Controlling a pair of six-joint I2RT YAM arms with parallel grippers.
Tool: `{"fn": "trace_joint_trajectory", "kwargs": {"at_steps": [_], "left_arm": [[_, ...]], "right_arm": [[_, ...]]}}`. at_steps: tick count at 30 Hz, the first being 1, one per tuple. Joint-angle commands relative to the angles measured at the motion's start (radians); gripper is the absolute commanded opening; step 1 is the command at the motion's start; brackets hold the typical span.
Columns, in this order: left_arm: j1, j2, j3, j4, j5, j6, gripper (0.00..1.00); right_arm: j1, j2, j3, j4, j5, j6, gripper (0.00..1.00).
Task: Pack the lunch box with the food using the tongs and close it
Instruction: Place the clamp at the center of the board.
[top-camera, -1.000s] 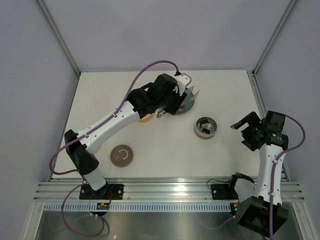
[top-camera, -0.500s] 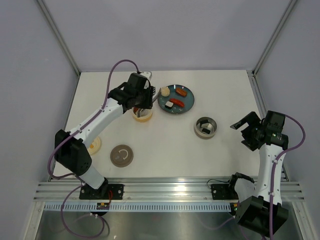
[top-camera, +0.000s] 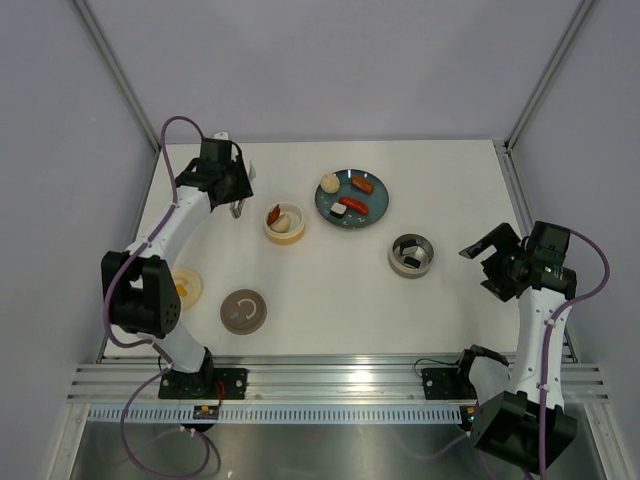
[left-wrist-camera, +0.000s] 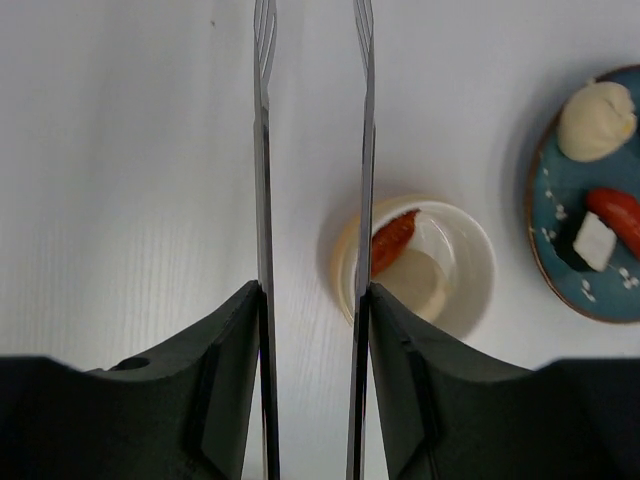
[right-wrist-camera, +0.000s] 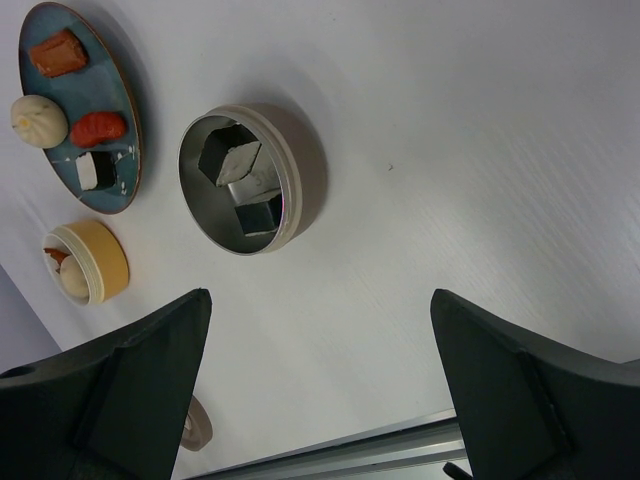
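Your left claw (left-wrist-camera: 312, 300) is pinching the slim, shiny metal tongs (left-wrist-camera: 263, 150), its arm (top-camera: 172, 225) stretching far leftward; your right claw (right-wrist-camera: 320, 300) is gaping wide.

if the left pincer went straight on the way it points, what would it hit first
Likely bare table. The tongs held in the left pincer lead, with only white surface past their tips; the cream bowl sits off to the side. Depth is unclear.

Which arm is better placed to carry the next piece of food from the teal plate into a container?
Left. The left gripper holds the tongs, whose tips are empty, so it can probably reach for the teal plate directly. The right gripper is open, holds nothing, and sits near the table's right edge.
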Motion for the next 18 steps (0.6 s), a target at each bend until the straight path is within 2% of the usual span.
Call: {"fn": "trace_joint_trajectory", "kwargs": {"at_steps": [1,5,12,14,16,18], "left_arm": [[0.013,0.09,0.055,0.084,-0.053,0.019,0.47],[0.043,0.162,0.074,0.073,-0.091,0.024,0.48],[0.098,0.233,0.048,0.084,-0.074,-0.001,0.5],[0.102,0.242,0.048,0.07,-0.079,-0.005,0.66],[0.103,0.25,0.057,0.05,-0.082,-0.004,0.77],[0.103,0.25,0.071,0.017,-0.1,-0.002,0.83]], "right_arm": [[-0.001,-0.013,0.01,0.024,-0.019,-0.02,0.99],[-0.003,-0.022,0.009,0.01,-0.013,-0.02,0.99],[-0.001,-0.011,0.005,0.019,-0.014,-0.015,1.0],[-0.001,-0.007,0.007,0.023,-0.014,-0.014,0.99],[-0.001,-0.005,0.007,0.027,-0.016,-0.012,1.0],[-0.001,-0.002,0.005,0.028,-0.019,-0.012,0.99]]}}
